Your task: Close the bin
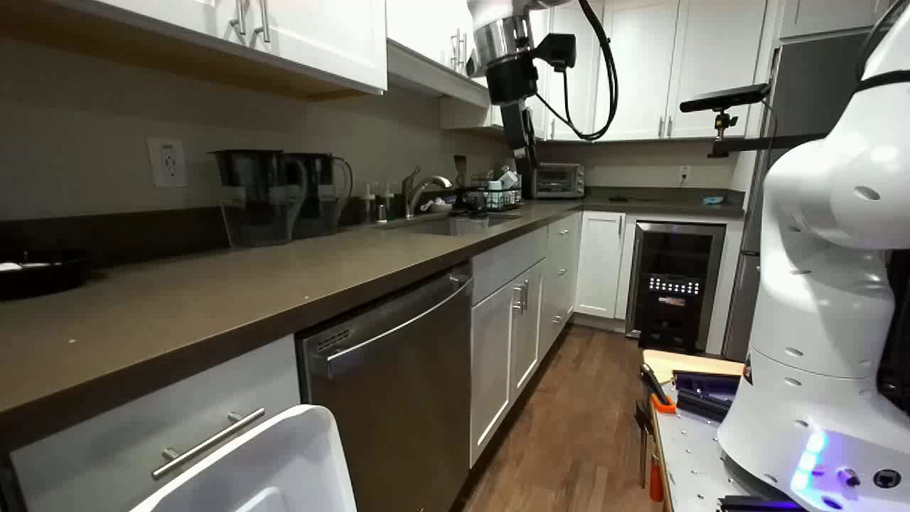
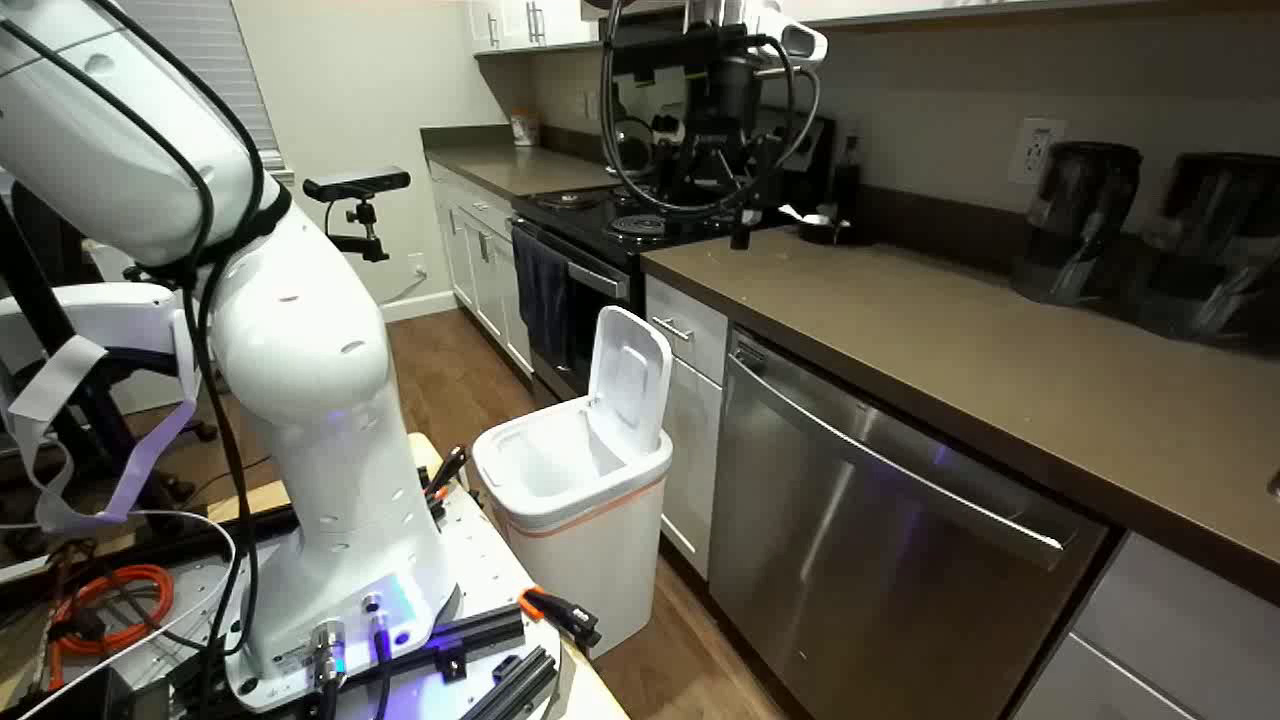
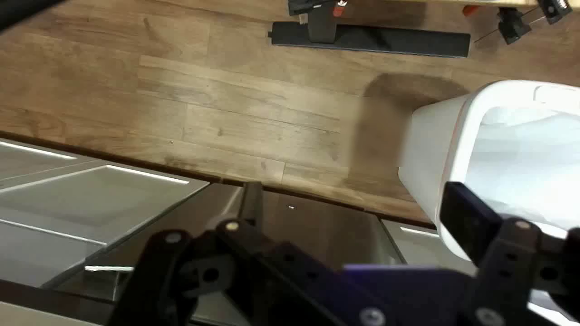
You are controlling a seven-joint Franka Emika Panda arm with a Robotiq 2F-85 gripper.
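White plastic bin (image 2: 600,560) stands left of the stainless-steel dishwasher (image 2: 850,510), its lid (image 2: 632,385) raised. My gripper (image 3: 355,194) is wide, empty; I judge this the reaching step; next the lid needs pushing from behind.

I'm seeing the bin (image 3: 426,149) running off the R edge in wrist view, w/ the gripper (image 3: 353,201) blurring & covering pt. of its rim. In an exterior view the bin's lid (image 1: 298,455) is getting cut off at btm.; in an exterior view the table (image 2: 485,550) is hiding pt. of its lower wall. I'm squinting at a marking (image 1: 672,301) on the dark appliance (image 1: 668,249), too sm. to read.
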